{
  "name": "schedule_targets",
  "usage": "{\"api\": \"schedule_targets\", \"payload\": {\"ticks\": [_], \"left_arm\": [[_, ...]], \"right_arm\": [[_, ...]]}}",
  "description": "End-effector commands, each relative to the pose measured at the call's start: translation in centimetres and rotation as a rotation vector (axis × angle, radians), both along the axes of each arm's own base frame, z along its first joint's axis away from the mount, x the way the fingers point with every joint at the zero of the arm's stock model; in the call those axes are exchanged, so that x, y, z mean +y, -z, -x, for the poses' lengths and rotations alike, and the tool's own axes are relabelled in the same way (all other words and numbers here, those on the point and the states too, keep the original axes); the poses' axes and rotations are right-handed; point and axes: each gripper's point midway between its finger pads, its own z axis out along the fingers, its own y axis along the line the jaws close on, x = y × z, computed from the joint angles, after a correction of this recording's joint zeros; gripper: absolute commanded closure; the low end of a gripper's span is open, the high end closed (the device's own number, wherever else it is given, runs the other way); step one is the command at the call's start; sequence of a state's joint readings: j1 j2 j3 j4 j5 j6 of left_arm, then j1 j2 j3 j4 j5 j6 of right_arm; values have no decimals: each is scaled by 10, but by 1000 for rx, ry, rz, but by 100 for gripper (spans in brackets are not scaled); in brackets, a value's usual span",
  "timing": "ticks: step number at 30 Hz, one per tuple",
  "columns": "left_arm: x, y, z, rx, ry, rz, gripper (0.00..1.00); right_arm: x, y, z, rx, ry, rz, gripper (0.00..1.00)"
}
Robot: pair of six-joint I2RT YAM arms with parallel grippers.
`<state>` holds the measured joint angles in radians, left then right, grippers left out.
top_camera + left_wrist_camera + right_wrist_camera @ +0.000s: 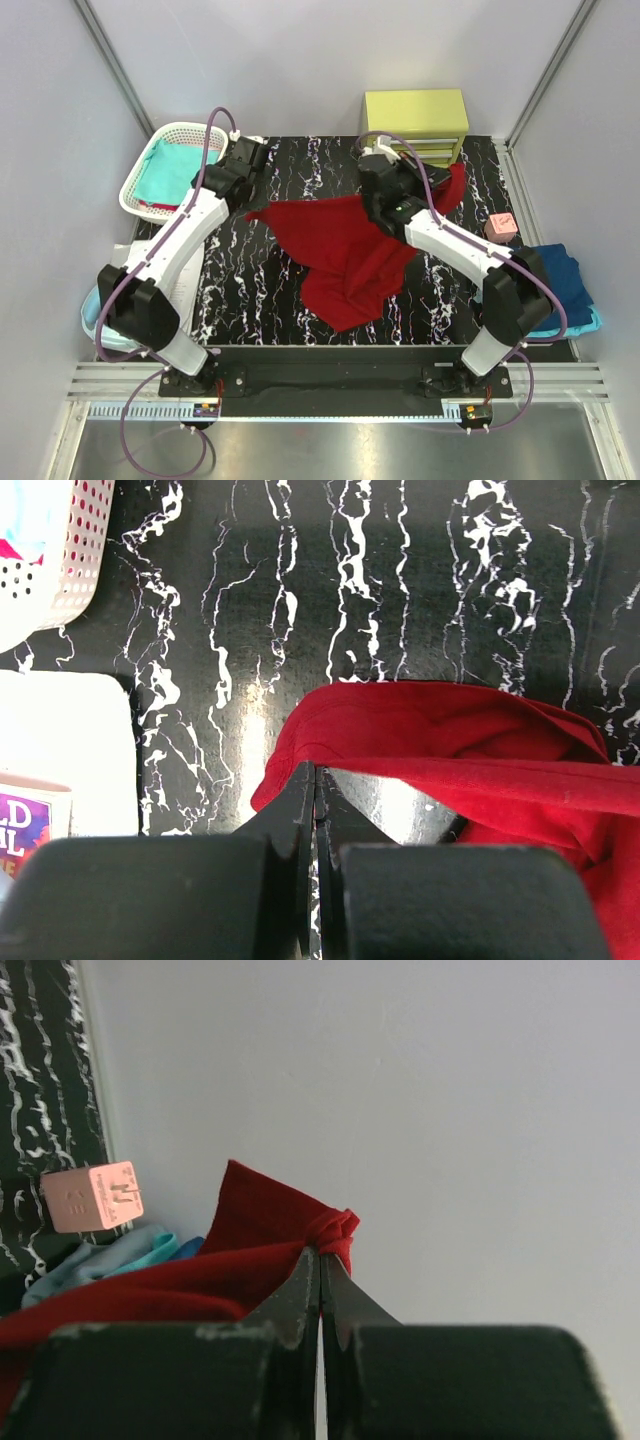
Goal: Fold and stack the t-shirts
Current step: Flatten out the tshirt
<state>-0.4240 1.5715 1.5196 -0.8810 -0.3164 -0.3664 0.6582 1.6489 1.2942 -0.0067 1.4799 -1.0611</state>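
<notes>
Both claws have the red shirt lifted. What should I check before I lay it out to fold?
1. Left claw shut on the dark red t-shirt: ok, pinching an edge.
2. Right claw shut on it: ok, on a bunched corner.
3. Cloth stretched flat between the claws: not ok. It sags in folds toward the table.
4. Pink block apart from the shirt: ok.
5. Which corners are held, shoulders or hem: cannot tell.
</notes>
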Motion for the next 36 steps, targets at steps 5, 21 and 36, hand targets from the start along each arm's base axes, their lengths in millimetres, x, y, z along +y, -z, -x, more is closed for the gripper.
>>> {"api": "schedule_targets", "payload": {"ticks": [5,21,36], "left_arm": [[-8,-36,15,-111,52,42,100],[-14,-45,23,-129,87,47,100],[6,-25,34,-120,37,-12,100]], "right_arm": [[-20,-24,18,-116,109,-54,100],[81,-101,30,-214,-344,-791,100],[52,28,26,-38,10,-1607,100]]}}
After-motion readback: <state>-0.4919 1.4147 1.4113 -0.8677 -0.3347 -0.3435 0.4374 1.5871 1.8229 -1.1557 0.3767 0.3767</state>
